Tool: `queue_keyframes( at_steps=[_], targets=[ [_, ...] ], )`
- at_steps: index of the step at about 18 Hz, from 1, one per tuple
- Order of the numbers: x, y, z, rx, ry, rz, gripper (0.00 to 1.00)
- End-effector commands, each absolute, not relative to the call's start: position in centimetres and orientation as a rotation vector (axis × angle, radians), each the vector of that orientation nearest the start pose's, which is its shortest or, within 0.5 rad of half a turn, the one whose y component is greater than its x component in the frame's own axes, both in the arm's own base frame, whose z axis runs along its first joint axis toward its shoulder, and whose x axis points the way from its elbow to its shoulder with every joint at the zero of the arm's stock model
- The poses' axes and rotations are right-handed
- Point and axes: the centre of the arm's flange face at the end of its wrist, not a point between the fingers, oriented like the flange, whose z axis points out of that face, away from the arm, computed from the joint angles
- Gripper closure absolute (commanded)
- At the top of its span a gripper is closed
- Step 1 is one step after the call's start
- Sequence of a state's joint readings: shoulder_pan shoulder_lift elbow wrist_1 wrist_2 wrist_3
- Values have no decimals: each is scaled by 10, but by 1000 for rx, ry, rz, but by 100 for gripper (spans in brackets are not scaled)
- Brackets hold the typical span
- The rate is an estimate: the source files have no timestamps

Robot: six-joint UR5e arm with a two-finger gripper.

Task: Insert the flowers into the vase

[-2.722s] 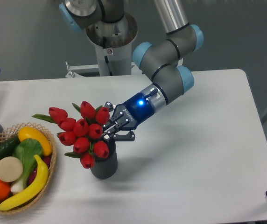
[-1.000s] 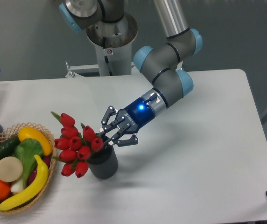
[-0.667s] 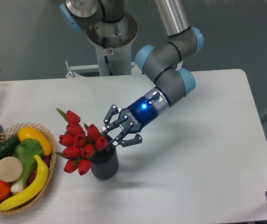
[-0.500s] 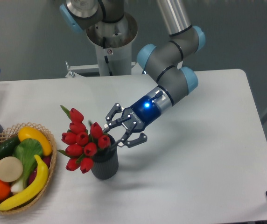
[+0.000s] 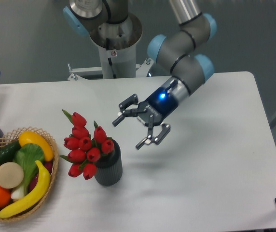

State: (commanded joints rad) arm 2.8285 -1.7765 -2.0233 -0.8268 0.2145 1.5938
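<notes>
A bunch of red tulip buds with green leaves stands in the small dark grey ribbed vase on the white tabletop, leaning left, as the empty end effector, fingers spread, hovers up-right, best withdrawing without brushing the blooms.

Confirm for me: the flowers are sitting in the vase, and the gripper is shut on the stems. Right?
Not quite. The flowers are in the vase, but the gripper is not shut on the stems: the camera view shows it open, fingers spread, up and to the right of the bunch and touching nothing.
</notes>
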Motion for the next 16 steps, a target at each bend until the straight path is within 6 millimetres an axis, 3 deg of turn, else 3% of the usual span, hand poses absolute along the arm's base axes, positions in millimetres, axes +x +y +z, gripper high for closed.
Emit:
queue_keyframes(
  at_steps=[2, 7, 10, 14, 16],
  targets=[
    [-410, 360, 338, -1816, 373, -66, 0],
    [-429, 305, 371, -2038, 356, 141, 0],
    [-434, 274, 401, -2116, 326, 265, 0],
    [-440, 249, 411, -2302, 302, 377, 0],
    [-433, 240, 431, -2411, 323, 476, 0]
  ],
)
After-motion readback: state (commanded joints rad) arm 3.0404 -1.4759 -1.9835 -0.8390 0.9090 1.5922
